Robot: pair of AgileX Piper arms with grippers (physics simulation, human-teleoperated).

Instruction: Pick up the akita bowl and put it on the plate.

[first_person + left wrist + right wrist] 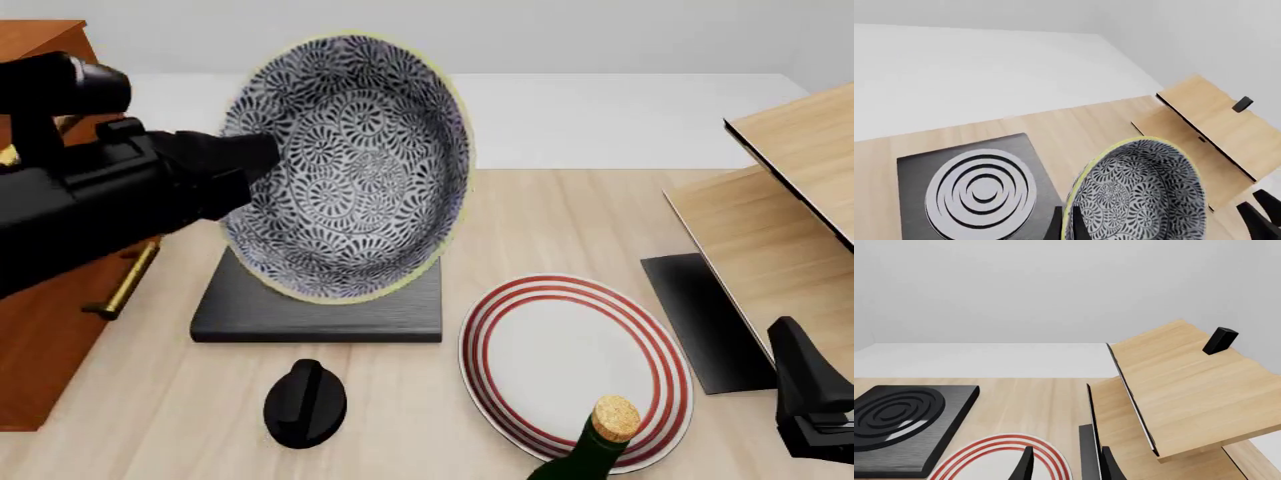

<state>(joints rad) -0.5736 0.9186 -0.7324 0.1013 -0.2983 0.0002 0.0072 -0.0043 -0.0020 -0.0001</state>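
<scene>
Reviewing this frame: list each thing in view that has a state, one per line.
akita bowl: lifted off the table, tipped on edge, held at its rim.
left gripper: shut on the bowl's rim.
plate: flat on the table, nothing on it.
right gripper: open, holding nothing.
bottle: upright, corked.

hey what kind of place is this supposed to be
Probably a simulated kitchen counter: a black slab with burner-like rings, a red-ringed plate, a corked green bottle, and the left gripper holding a patterned bowl.
</scene>
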